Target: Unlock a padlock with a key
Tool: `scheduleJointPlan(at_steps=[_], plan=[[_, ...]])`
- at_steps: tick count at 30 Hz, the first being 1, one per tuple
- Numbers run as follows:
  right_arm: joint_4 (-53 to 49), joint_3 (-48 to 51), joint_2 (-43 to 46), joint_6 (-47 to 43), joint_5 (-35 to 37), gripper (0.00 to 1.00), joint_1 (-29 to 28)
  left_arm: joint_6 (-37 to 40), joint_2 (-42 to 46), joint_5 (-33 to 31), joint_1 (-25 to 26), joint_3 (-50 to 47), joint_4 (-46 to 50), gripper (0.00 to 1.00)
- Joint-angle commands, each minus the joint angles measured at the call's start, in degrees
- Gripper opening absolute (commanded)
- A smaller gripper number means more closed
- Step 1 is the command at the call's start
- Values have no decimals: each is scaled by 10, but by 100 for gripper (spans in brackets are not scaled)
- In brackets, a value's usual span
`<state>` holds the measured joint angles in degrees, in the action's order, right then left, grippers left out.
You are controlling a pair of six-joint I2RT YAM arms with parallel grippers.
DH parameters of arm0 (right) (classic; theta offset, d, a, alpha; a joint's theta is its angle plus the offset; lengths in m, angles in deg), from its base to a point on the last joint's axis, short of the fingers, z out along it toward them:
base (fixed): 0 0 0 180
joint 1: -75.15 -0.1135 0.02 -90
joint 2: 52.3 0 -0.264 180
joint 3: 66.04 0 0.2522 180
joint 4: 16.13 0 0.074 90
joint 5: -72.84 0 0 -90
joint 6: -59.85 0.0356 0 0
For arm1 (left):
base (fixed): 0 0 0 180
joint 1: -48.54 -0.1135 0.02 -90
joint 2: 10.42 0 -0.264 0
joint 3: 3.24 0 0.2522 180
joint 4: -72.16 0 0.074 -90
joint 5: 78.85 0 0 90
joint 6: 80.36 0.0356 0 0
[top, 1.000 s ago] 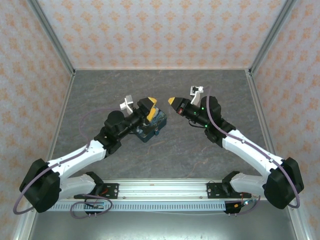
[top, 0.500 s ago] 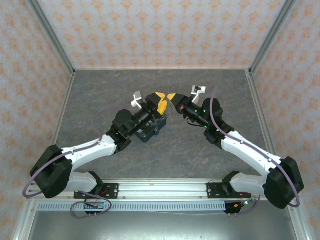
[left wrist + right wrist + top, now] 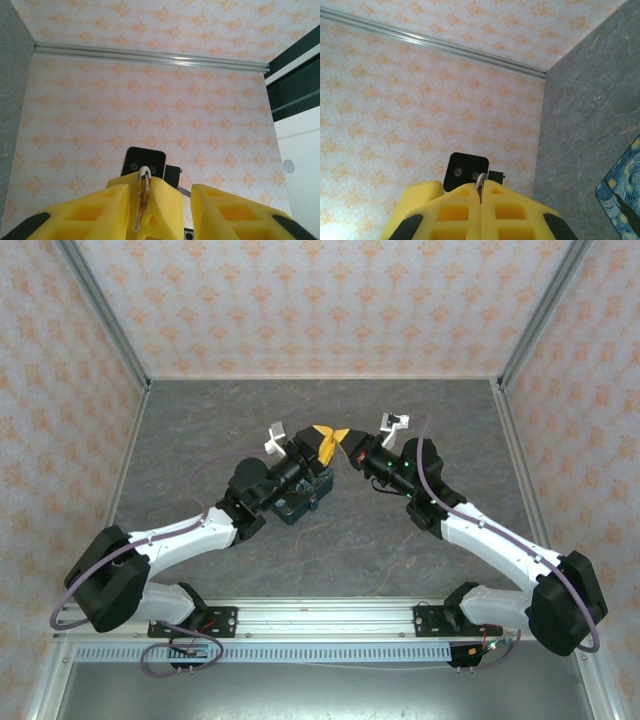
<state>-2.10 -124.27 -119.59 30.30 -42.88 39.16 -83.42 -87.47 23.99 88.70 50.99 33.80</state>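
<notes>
My right gripper (image 3: pixel 481 189) is shut on a thin silver metal loop (image 3: pixel 479 180) that pokes out past its yellow tips. I cannot tell whether the loop belongs to a key or a shackle. My left gripper (image 3: pixel 162 212) is open, and its yellow fingers (image 3: pixel 95 210) stand on either side of the right gripper's fingers (image 3: pixel 165 192) and the silver loop (image 3: pixel 143 187). Seen from above, the left gripper (image 3: pixel 321 437) and the right gripper (image 3: pixel 343 437) meet tip to tip in the air. The dark teal padlock body is hidden.
A blue-and-yellow swirl-painted tin (image 3: pixel 300 502) lies on the grey table (image 3: pixel 200 430) under the left wrist, and its corner (image 3: pixel 626 195) is in the right wrist view. Patterned walls (image 3: pixel 320 300) close the back and sides. A metal rail (image 3: pixel 320 618) runs along the near edge.
The left gripper has risen from over the tin and swung right. The right gripper has edged left. Their tips, apart a second ago, now meet.
</notes>
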Motion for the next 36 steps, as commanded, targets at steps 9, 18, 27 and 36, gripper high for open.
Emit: scheduleJointPlan(at_steps=[9,18,27,36], plan=[[20,5,-2,-1,0,0,-8,3,-3,-8,7,23,-13,9],[11,9,8,-6,1,5,-5,31,6,-5,7,25,19,0],[-28,32,74,-34,-52,29,54,166,50,22,6,42,157,0],[-142,7,104,-124,-188,46,129,389,71,109,-5,113,365,0]])
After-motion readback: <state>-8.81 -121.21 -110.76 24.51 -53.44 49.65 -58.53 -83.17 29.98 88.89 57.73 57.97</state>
